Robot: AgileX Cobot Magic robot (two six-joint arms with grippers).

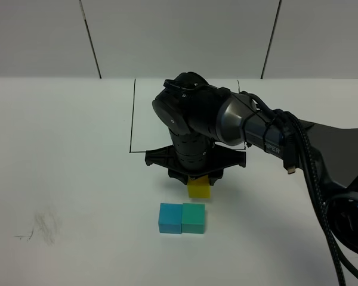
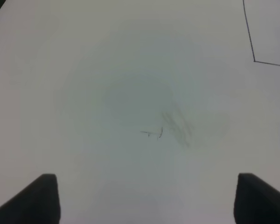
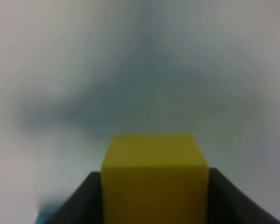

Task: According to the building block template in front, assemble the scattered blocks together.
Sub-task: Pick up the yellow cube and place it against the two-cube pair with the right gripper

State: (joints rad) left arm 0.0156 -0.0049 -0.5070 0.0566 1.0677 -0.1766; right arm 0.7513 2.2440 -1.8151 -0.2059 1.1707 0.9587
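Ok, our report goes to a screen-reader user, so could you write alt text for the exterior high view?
The right gripper grips a yellow cube close behind a blue cube and a teal cube sitting side by side, touching, on a white table. The arm covers much of a thin black drawn rectangle farther back.

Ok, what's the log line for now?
right gripper: shut on yellow matte cube | blue cube, teal-green cube: side by side, touching | left gripper: open, empty

You have a white table (image 1: 59, 155) filling most of the frame, with faint grey scuffs (image 1: 39, 229) at its lower left. Along the top you see pale wall panels (image 1: 179, 36) split by dark seams (image 1: 90, 39).
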